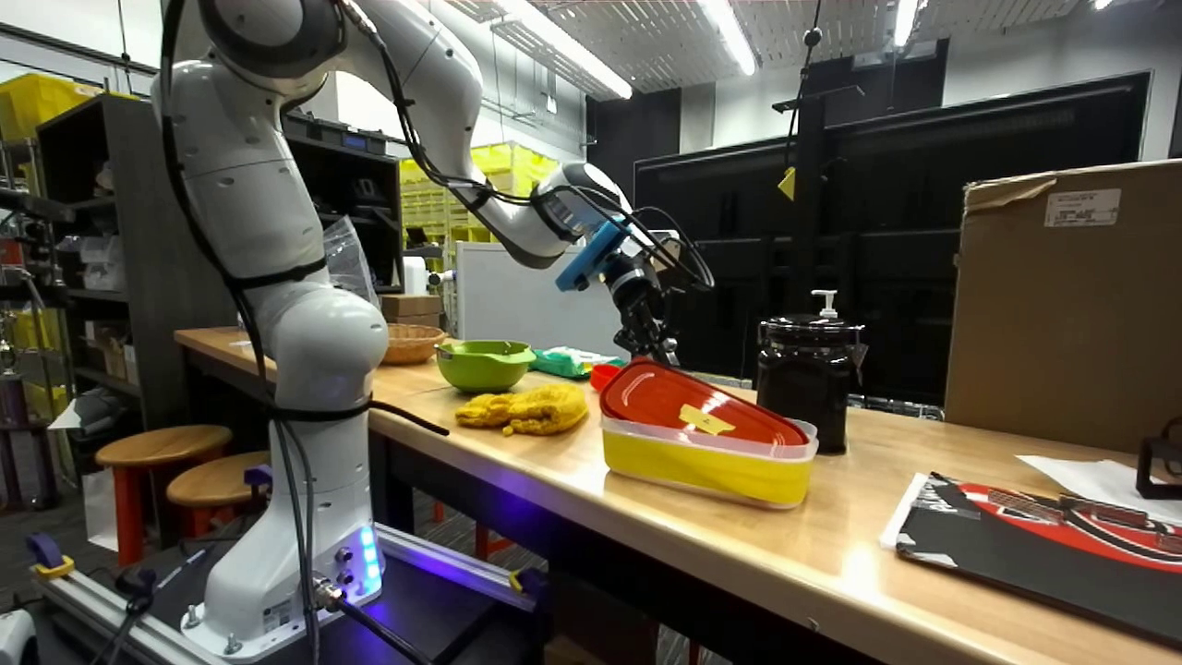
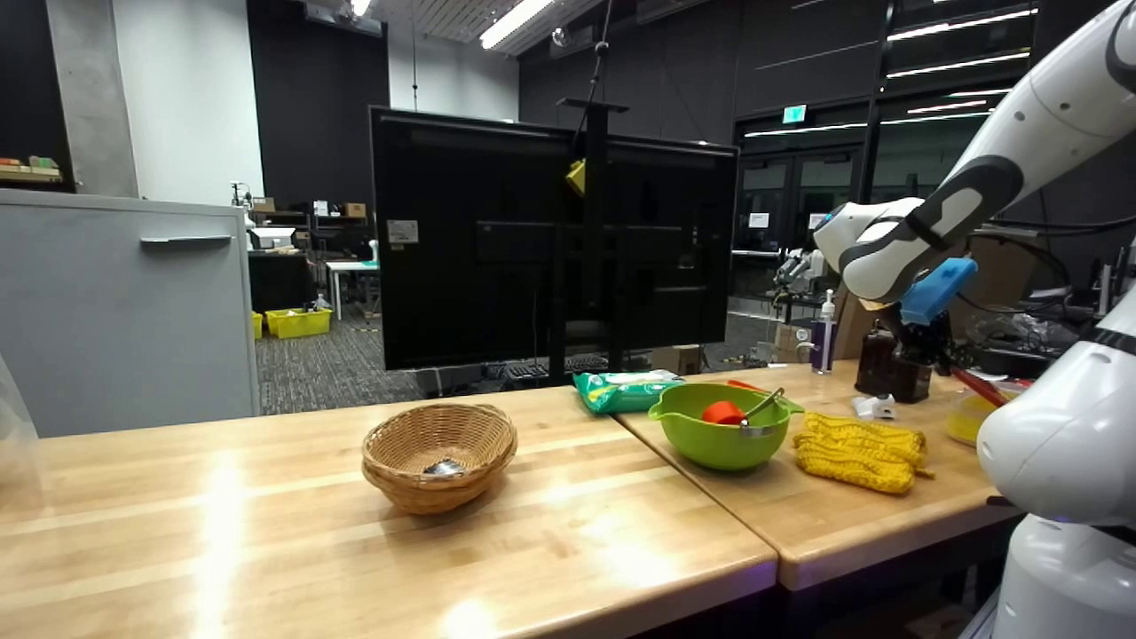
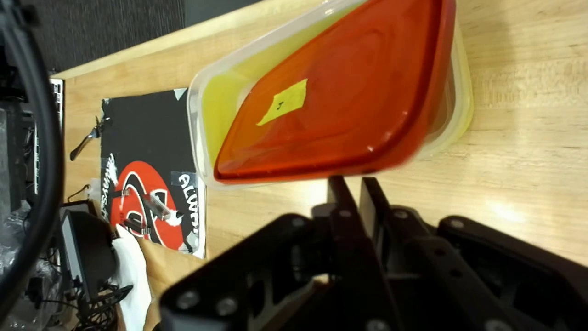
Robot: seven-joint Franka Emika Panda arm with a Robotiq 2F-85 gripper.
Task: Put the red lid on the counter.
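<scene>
The black two-fingered gripper (image 3: pixel 353 182) at the end of the white jointed robot arm (image 1: pixel 328 342) points down over the light-brown wooden counter (image 1: pixel 886 429), its fingers standing close together with only a narrow gap between them. In the wrist view their tips come right up to the rim of a flat, thin, red plastic lid (image 3: pixel 344 110) with rounded corners, and from here I cannot tell whether they pinch it. The lid slants over the mouth of a yellow rectangular plastic tub (image 1: pixel 706 466) with a translucent rim: its upper end rises above that rim, just beside the gripper, while its other end dips low at the tub's mouth. A torn strip of yellow tape (image 3: pixel 285 101) is stuck to its face. The tub itself sits flat on the counter, near a dark jar (image 1: pixel 803 388) with a black top. Between the tub and a lime-green bowl (image 2: pixel 723 444) lies a crumpled yellow knitted cloth (image 2: pixel 861 453); in an exterior view I see a red cup-shaped thing (image 2: pixel 721 413) in the bowl, and a green-and-white soft packet (image 2: pixel 626 390) near it. Further along, that way, stands a brown wicker basket (image 2: pixel 426 488). Over on the jar's side of the counter, I see a tall cardboard box (image 1: pixel 1062 314) and a flat black board (image 1: pixel 1043 559) with a red emblem.
</scene>
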